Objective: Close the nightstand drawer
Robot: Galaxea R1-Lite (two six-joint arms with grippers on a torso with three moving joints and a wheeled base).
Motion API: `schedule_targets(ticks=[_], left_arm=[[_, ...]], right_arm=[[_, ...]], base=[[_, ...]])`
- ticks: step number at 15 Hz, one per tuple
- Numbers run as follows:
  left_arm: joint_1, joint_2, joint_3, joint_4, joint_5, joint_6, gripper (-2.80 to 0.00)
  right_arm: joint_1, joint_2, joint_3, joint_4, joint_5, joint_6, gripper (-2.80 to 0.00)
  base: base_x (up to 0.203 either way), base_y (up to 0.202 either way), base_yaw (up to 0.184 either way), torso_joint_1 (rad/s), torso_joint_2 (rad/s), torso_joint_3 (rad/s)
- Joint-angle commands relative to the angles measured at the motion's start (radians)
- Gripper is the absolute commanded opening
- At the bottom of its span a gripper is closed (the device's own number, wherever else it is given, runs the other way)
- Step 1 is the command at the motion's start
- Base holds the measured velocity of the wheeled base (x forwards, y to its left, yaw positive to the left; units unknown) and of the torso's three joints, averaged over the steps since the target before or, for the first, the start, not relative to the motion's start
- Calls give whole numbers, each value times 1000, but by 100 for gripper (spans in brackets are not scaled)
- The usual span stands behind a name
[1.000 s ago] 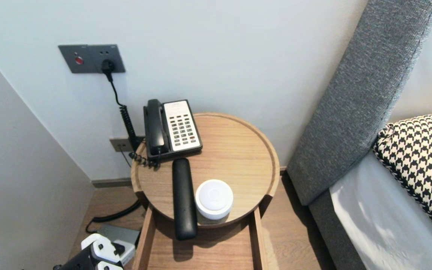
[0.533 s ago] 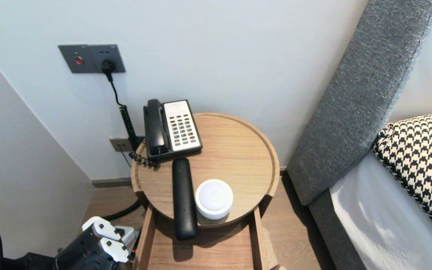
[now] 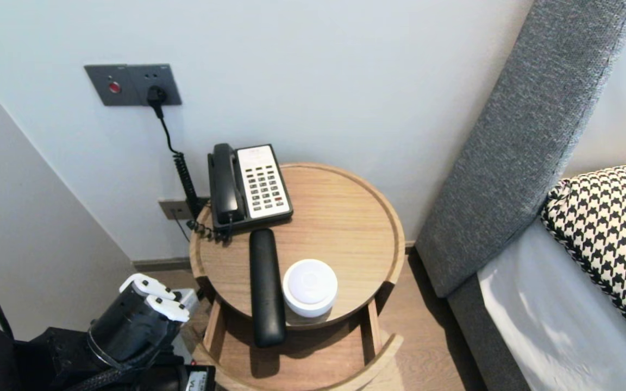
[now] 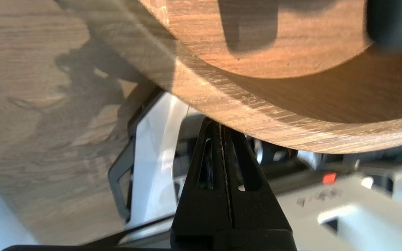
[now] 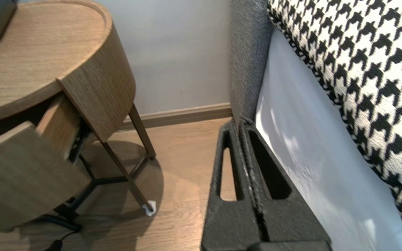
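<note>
— Bedside table (image 3: 340,217), round, wooden. Where's the drawer (image 3: 313,361)?
— Open beneath the top; left pincer (image 4: 221,122), pressed together, sits near its curved front; right pincer (image 5: 240,122), likewise, beside the bed (image 5: 309,157).

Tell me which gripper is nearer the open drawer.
Left. The left gripper is close by the curved front of the drawer; the right gripper is farther off, beside the bed.
</note>
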Motion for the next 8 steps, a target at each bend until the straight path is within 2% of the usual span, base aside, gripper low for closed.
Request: schedule_targets(ticks=[1, 5, 8], left_arm=[[22, 20, -18, -2, 8, -8, -280], [37, 48, -57, -4, 48, -16, -280], [51, 68, -89, -5, 53, -18, -280]], right_arm=[[0, 1, 26, -1, 0, 0, -280], [0, 1, 26, -1, 0, 0, -280], [0, 1, 26, -1, 0, 0, -280]], base=[[0, 0, 0, 0, 0, 0], [0, 0, 0, 0, 0, 0], [0, 0, 0, 0, 0, 0]])
